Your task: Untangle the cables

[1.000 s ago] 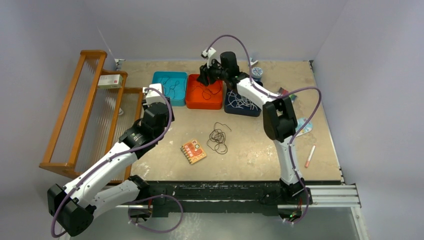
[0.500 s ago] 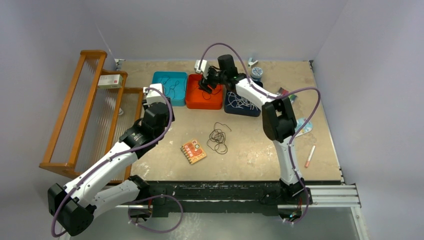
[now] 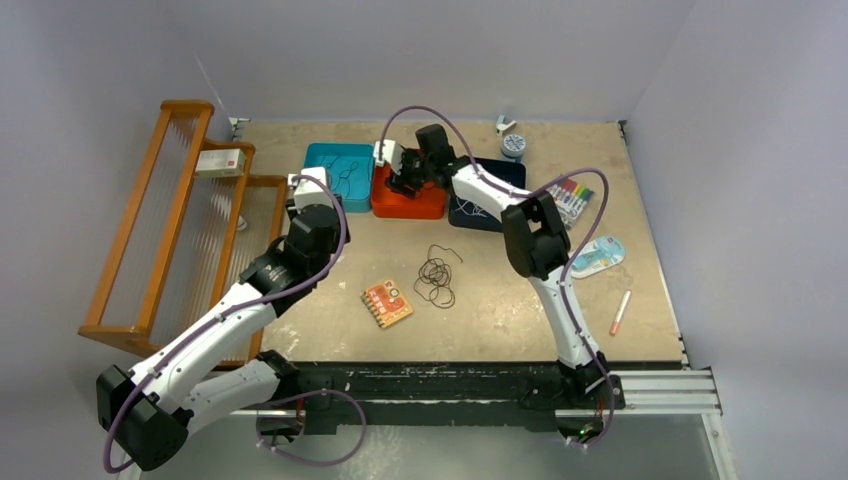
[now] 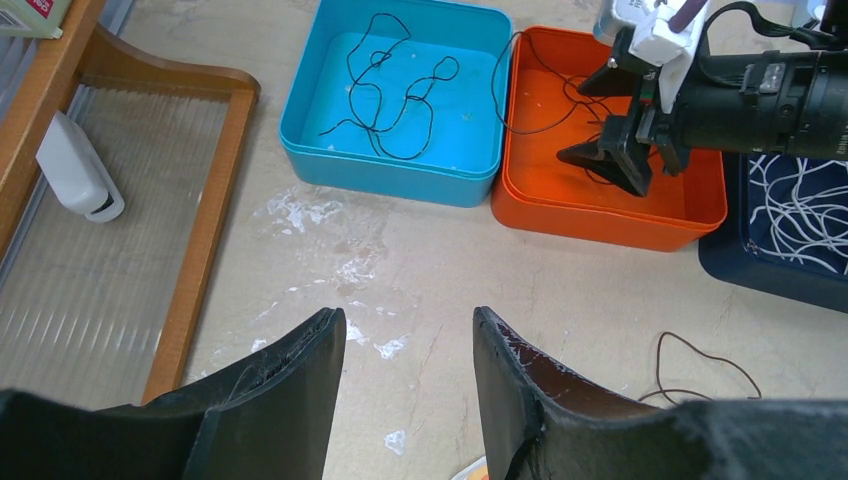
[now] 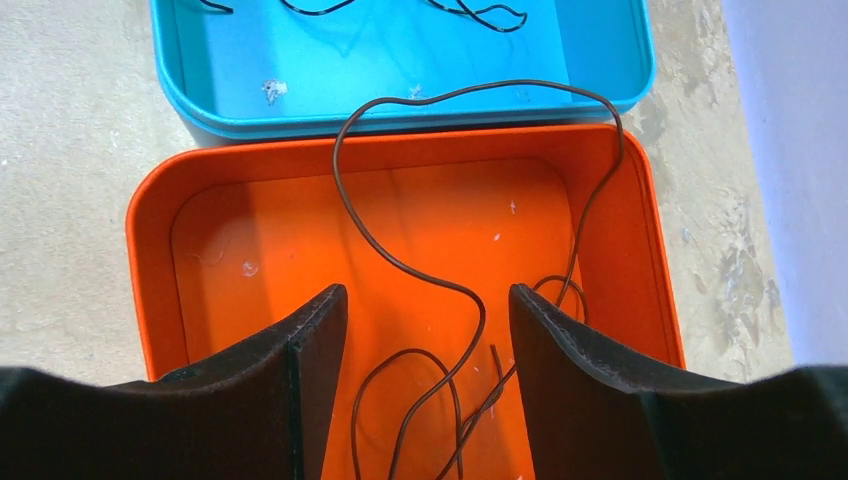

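My right gripper (image 3: 403, 182) hangs open over the orange tray (image 3: 432, 207); in the right wrist view its fingers (image 5: 428, 295) straddle a thin dark brown cable (image 5: 400, 262) lying in the tray (image 5: 150, 290). One loop of it drapes over the rim onto the teal tray (image 5: 400, 110). A black cable (image 4: 390, 85) lies in the teal tray (image 3: 322, 155). White cables (image 3: 482, 205) lie in the navy tray (image 3: 500, 170). A dark coiled cable (image 3: 436, 275) lies on the table. My left gripper (image 4: 408, 320) is open and empty over bare table, in front of the teal tray.
A wooden rack (image 3: 150, 230) with a small box (image 3: 220, 162) stands at the left; a white object (image 4: 78, 170) lies in it. An orange card (image 3: 387, 302) lies by the coil. Markers (image 3: 572, 195), a blue-white packet (image 3: 598, 255), a red pen (image 3: 620, 312) and a tape roll (image 3: 513, 145) lie at the right.
My right gripper has come down lower over the orange tray. The left arm has not moved.
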You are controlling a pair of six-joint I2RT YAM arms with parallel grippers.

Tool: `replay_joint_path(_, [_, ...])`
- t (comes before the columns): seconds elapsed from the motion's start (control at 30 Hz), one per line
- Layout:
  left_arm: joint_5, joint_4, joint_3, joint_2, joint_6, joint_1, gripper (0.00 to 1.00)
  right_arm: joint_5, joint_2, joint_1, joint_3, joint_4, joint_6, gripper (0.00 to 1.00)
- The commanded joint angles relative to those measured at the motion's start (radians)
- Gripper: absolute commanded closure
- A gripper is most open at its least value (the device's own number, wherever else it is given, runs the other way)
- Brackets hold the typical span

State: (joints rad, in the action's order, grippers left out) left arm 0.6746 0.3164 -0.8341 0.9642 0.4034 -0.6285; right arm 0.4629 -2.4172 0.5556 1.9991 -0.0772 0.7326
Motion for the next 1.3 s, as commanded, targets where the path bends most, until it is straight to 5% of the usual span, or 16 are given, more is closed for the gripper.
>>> replay_joint_path(0.0, [-0.004, -0.018, -0.048, -0.009, -0.015, 0.006, 0.51, -0.062, 0.000, 0.006, 0.068, 0.041, 0.014, 0.40])
replay_joint_path(0.4, [-0.003, -0.016, -0.047, -0.013, -0.016, 0.006, 0.51, -0.173, 0.027, 0.004, -0.011, 0.130, -0.033, 1.00])
replay_joint_path(1.1, [-0.013, -0.022, -0.049, -0.004, -0.014, 0.006, 0.51, -0.211, 0.188, -0.044, -0.239, 0.207, -0.047, 1.00])
replay_joint_path(1.27, [-0.025, -0.025, -0.048, -0.004, -0.008, 0.006, 0.51, -0.115, 0.208, -0.045, -0.201, 0.125, -0.076, 0.69])
